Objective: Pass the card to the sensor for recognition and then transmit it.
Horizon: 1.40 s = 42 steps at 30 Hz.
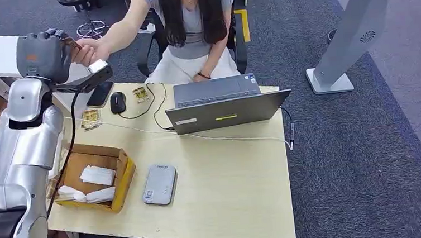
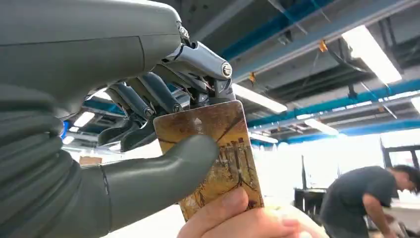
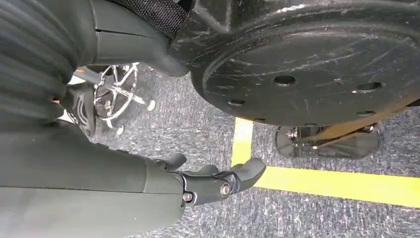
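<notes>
Handover stage: card (image 2: 213,153) pinched in left hand (image 2: 148,124), person's hand (image 2: 242,218) already on its lower edge.
Advise holding steady, loosening thumb only once person's grip looks firm; right hand (image 3: 213,181) hanging, fingers loosely apart, holding nothing.

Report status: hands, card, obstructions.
Left hand pinching card. Person's hand on card's other end. Right hand hanging, holds nothing. Nothing blocking.

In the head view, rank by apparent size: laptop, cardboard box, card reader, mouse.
1. Laptop
2. Cardboard box
3. Card reader
4. Mouse
The mouse lies farther from the camera, yet is plainly smallest.
</notes>
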Each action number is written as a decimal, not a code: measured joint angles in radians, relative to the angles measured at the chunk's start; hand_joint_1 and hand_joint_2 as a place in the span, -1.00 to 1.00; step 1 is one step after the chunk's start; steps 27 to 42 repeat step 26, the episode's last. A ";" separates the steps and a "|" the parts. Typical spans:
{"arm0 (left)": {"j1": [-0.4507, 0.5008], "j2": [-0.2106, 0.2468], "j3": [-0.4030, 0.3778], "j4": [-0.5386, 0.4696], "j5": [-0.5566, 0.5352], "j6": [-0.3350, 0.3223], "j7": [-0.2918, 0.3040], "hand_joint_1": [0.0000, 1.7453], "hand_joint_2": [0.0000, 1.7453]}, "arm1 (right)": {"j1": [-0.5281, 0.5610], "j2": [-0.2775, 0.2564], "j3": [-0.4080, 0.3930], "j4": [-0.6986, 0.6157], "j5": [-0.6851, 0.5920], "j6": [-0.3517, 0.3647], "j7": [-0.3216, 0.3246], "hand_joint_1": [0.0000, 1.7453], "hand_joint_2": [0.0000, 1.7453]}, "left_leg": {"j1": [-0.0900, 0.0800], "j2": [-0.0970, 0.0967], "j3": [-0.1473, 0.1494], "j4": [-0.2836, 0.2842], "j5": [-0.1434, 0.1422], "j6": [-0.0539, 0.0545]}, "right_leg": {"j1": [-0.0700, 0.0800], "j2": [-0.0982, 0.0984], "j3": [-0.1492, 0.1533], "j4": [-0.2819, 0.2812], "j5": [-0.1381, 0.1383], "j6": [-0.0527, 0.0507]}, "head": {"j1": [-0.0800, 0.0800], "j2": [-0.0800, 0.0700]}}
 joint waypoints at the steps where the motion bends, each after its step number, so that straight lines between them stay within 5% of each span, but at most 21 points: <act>1: 0.000 0.000 0.000 0.007 0.001 0.001 -0.001 1.00 1.00 | 0.000 0.000 0.000 0.000 -0.001 0.000 0.000 -1.00 1.00 | 0.000 0.000 0.000 0.000 0.000 0.000 | 0.000 0.000 0.000 0.000 0.000 0.000 | 0.000 0.000; 3: 0.000 -0.001 0.000 0.019 0.004 0.001 -0.001 1.00 1.00 | -0.001 0.001 0.000 0.000 -0.002 0.000 0.003 -1.00 1.00 | 0.000 0.000 -0.001 0.000 0.000 0.000 | 0.000 0.000 0.000 0.000 0.000 0.000 | 0.000 0.000; 4: 0.000 -0.001 0.000 0.024 0.005 0.002 -0.003 0.26 1.00 | -0.001 0.002 0.000 0.000 -0.003 0.000 0.003 -1.00 1.00 | 0.000 0.000 -0.001 0.000 0.000 0.000 | 0.000 0.000 0.000 0.000 0.000 0.000 | 0.000 0.000; 5: 0.001 -0.002 0.000 0.027 0.007 0.003 -0.005 -1.00 1.00 | -0.001 0.002 0.000 0.000 -0.004 0.000 0.005 -1.00 1.00 | 0.000 0.000 -0.001 0.000 0.000 0.000 | 0.000 0.000 0.000 0.000 0.000 0.000 | 0.000 0.000; 21: 0.071 -0.007 0.000 0.023 0.054 0.042 -0.033 -1.00 1.00 | -0.003 0.002 0.000 0.000 -0.019 -0.001 0.011 -1.00 1.00 | 0.000 0.000 -0.001 0.000 0.000 0.000 | 0.000 0.000 0.000 0.000 0.000 0.000 | 0.000 0.000; 26: 0.129 0.005 0.000 -0.032 0.123 0.069 -0.090 -1.00 1.00 | -0.002 0.002 0.000 0.000 -0.031 -0.001 0.009 -1.00 1.00 | 0.000 0.000 -0.001 0.000 0.000 0.000 | 0.000 0.001 0.000 0.000 0.000 0.000 | 0.000 0.000; 42: 0.129 0.005 0.000 -0.032 0.123 0.069 -0.090 -1.00 1.00 | -0.002 0.002 0.000 0.000 -0.031 -0.001 0.009 -1.00 1.00 | 0.000 0.000 -0.001 0.000 0.000 0.000 | 0.000 0.001 0.000 0.000 0.000 0.000 | 0.000 0.000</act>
